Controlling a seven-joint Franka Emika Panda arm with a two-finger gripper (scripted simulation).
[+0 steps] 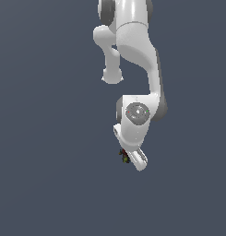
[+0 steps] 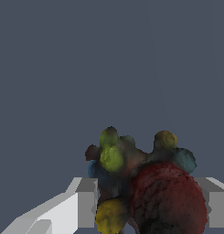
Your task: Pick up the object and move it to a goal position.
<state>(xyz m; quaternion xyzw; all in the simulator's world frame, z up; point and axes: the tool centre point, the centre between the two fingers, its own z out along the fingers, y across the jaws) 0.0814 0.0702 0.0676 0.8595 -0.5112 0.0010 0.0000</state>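
Observation:
The object is a dark lump with a big dark red ball, yellow-green knobs and bluish specks. In the wrist view it fills the gap between my two white fingers, touching both. My gripper is shut on it. In the exterior view the object is a tiny dark speck at the tip of the white hand, on the exterior view's left of the gripper. The hand hides the fingers there.
The white arm reaches down from the top of the exterior view. A plain dark grey-blue floor surrounds it on all sides. No other objects or markers show.

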